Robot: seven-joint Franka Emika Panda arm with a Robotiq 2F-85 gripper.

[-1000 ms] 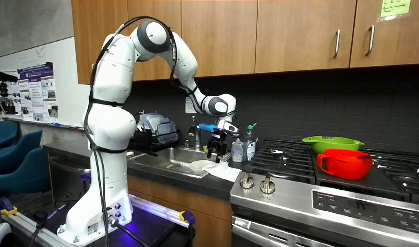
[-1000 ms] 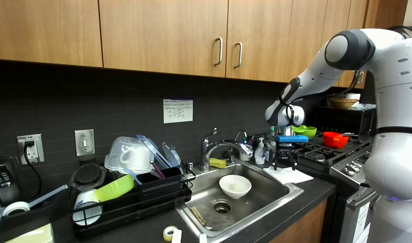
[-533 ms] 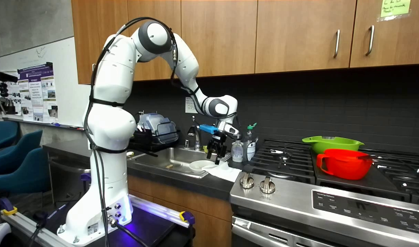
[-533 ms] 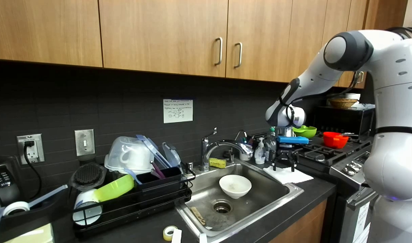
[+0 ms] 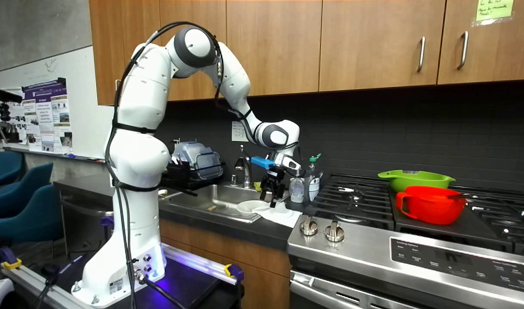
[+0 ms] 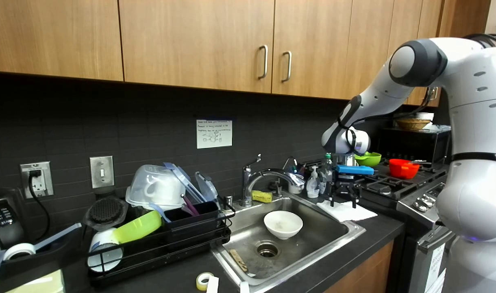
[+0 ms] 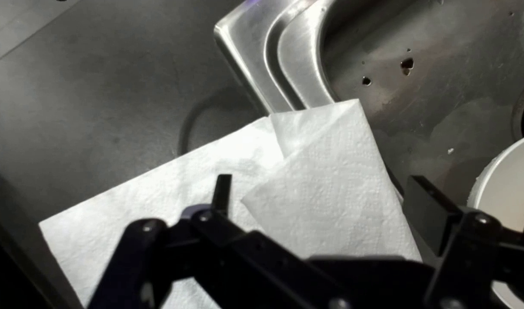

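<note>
My gripper [image 7: 324, 195] is open and empty in the wrist view, its two black fingers wide apart. It hangs above a white paper towel [image 7: 352, 171] with one corner folded over. In both exterior views the gripper [image 5: 268, 200] [image 6: 343, 202] points down over the towel [image 5: 282, 215] [image 6: 347, 212], which lies on the dark counter beside the sink and partly overlaps the sink's edge. Whether the fingertips touch the towel cannot be told. A white bowl [image 7: 509, 180] sits in the sink near one finger; it also shows in both exterior views [image 5: 248, 206] [image 6: 283, 224].
The steel sink [image 6: 355, 232] has a chrome faucet [image 6: 268, 174] and yellow sponge [image 6: 262, 196]. Soap bottles [image 5: 297, 189] stand behind the gripper. A stove [image 5: 352, 206] bears a green colander [image 5: 416, 179] and red pot [image 5: 436, 208]. A loaded dish rack [image 6: 162, 244] stands across the sink.
The arm and gripper have moved slightly lower and a little toward the stove. The towel, bowl and other things have not moved.
</note>
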